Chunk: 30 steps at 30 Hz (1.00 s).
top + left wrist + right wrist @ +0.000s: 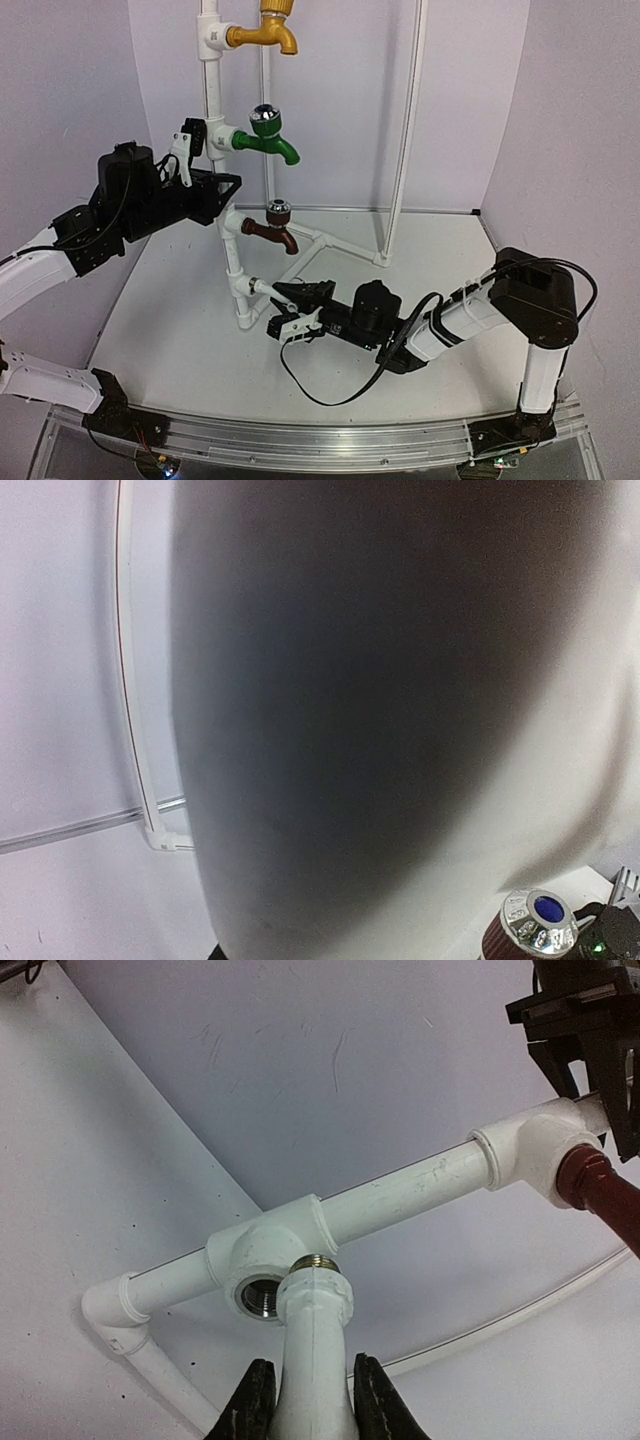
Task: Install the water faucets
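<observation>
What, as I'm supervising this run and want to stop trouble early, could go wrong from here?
1. In the right wrist view the white tap's threaded end sits beside the opening of the bottom fitting, not centred on it; turning now could cross-thread or slip off the rim.
2. The left gripper is at the pipe up by the green tap, far above that joint, so the lower pipe may flex when the right gripper pushes.
</observation>
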Motion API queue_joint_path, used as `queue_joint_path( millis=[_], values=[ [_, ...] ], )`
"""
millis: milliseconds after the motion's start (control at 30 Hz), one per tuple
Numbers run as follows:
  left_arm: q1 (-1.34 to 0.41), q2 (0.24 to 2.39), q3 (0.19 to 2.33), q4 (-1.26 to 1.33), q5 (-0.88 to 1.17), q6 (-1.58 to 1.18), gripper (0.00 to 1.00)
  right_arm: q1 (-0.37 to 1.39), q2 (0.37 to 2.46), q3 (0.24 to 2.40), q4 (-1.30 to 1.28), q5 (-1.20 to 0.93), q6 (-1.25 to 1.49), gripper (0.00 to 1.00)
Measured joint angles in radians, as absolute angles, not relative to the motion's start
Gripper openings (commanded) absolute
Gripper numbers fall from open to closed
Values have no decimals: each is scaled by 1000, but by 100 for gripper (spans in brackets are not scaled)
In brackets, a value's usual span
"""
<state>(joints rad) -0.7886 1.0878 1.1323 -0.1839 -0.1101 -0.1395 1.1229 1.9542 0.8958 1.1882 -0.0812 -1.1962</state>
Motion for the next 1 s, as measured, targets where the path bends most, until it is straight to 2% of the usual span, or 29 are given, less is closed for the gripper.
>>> queue_joint_path(
  millis=[1000],
  values=[
    [-787,1115,1211,-257,-108,-154,0,1123,2013,899,1232,-74,-1177,0]
  ],
)
